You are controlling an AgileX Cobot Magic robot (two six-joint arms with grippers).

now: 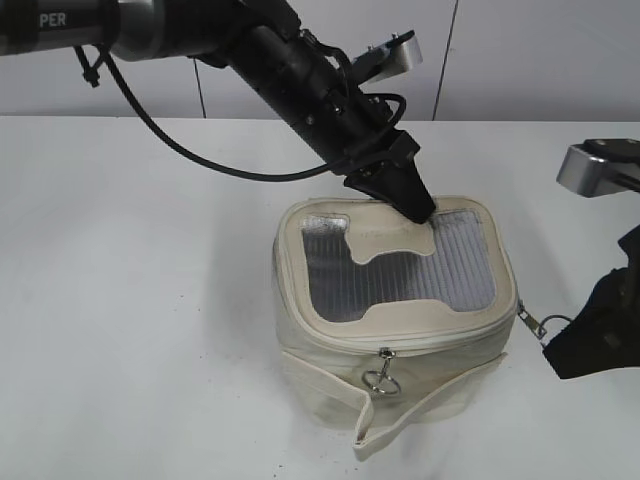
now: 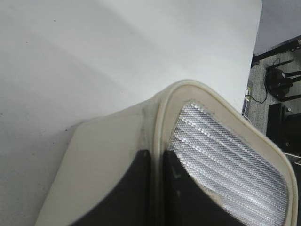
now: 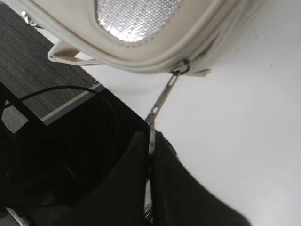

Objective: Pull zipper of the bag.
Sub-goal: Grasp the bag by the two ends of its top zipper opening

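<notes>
- Bag (image 1: 390,305) sits mid-table (image 1: 140,300); my left arm slants down from upper left, left claw (image 1: 415,208) pressing its lid's far edge. My right claw (image 1: 560,345) holds the pull (image 1: 533,324) at the bag's right corner.
- Left wrist: fingers (image 2: 181,197) pinched narrow on the lid rim.
- Right wrist: fingers (image 3: 136,188) clamp the pull (image 3: 160,101), stretched taut from the zipper (image 3: 181,67).

Black arms (image 1: 300,70), looped cable (image 1: 170,140), dark fingers (image 1: 412,200)

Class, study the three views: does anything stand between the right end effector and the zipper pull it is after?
Nothing visible does. The right end effector is already shut on the metal pull of the slider at the bag's right corner. The left end effector presses the lid's far edge, clear of it.
</notes>
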